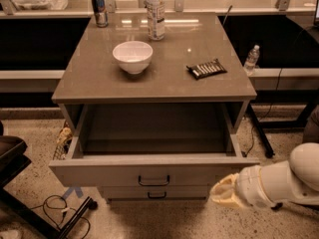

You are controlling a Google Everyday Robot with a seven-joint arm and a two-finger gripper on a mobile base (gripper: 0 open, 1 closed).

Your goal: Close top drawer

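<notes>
Table top, left to right: a can (99, 8) is standing at the back left corner of the table (94, 86). A white bowl (132, 57) is sitting left of centre, a clear bottle (156, 14) is standing at the back edge near the middle, and a dark snack packet (206, 68) is lying towards the right edge.

The top drawer (99, 174) is hanging well out from under the table's front edge. Its front panel is running nearly the full width, and its small dark bar handle (153, 181) is sitting at the panel's centre. Below it, the handle of the next drawer (157, 195) is showing.

The claw (225, 193) is low, at the drawer's front right corner and pushing against the panel. It is shut.

Handling, as judged: the drawer is looking rigid, a stiff box on slides, not fragile. Nothing is showing in the visible part of the interior, though the panel is hiding the near floor, so it is probably light to push. No grasp is appearing necessary, as a flat push on the panel should be serving. Pressing near the handle is looking preferable. A push at the right corner alone may be skewing so wide a drawer on its slides. The panel face is looking smooth, so contact should be going square to it to avoid sliding off.
</notes>
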